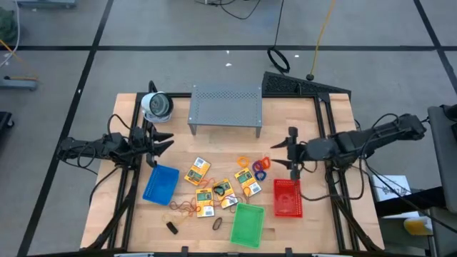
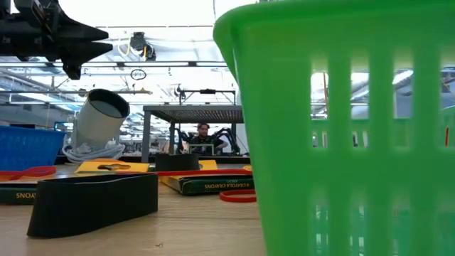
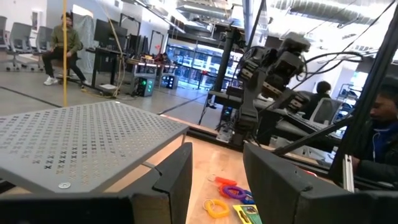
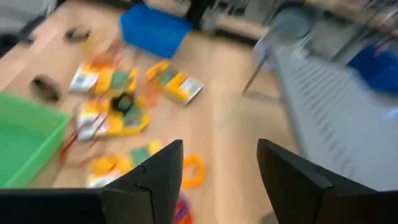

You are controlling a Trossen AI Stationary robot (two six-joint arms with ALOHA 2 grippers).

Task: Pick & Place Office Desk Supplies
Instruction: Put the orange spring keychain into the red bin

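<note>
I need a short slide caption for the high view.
Both open grippers, left and right, hover on either side of scattered crayon boxes among three baskets.

Wooden table [image 1: 136, 228] carried a grey metal shelf [image 1: 225, 107], blue basket [image 1: 161, 183], green basket [image 1: 248, 223], red basket [image 1: 287, 198], scattered crayon boxes [image 1: 198, 171], rubber bands [image 1: 260, 165], black clips [image 1: 172, 227], and a round white cylinder [image 1: 156, 106].

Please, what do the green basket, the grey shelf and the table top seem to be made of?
Green basket: probably plastic, smooth and slightly see-through, moulded in slats. Grey shelf: likely painted metal, matt, a thin sheet punched with small holes. Table top: apparently wood, pale, with visible strips and grain.
</note>
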